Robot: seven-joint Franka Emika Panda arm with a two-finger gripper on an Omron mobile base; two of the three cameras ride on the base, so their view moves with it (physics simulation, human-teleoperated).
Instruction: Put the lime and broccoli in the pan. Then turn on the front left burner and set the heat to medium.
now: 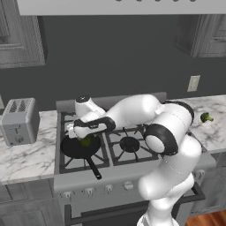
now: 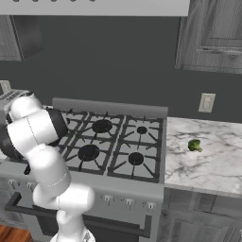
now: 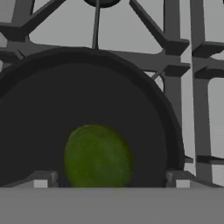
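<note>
The black pan (image 1: pixel 70 149) sits on the front left grate of the stove, its handle (image 1: pixel 93 168) pointing toward the front edge. The front left burner cap is hidden under it. The lime (image 3: pixel 98 156) lies on the pan floor (image 3: pixel 52 113), also seen as a green spot, the lime (image 1: pixel 87 141), below the hand. My gripper (image 3: pixel 111 180) hovers just over the lime, open, with a clear gap between each fingertip (image 3: pixel 42 179) and the fruit. The broccoli (image 1: pixel 206 117) rests on the marble counter right of the stove, the same broccoli (image 2: pixel 194 145) far from the hand.
A silver toaster (image 1: pixel 18 121) stands on the counter left of the stove. A row of knobs (image 1: pixel 89 191) runs along the stove front. Bare grates and burners (image 2: pixel 135 158) lie to the right of the pan. An outlet (image 2: pixel 206 102) is on the back wall.
</note>
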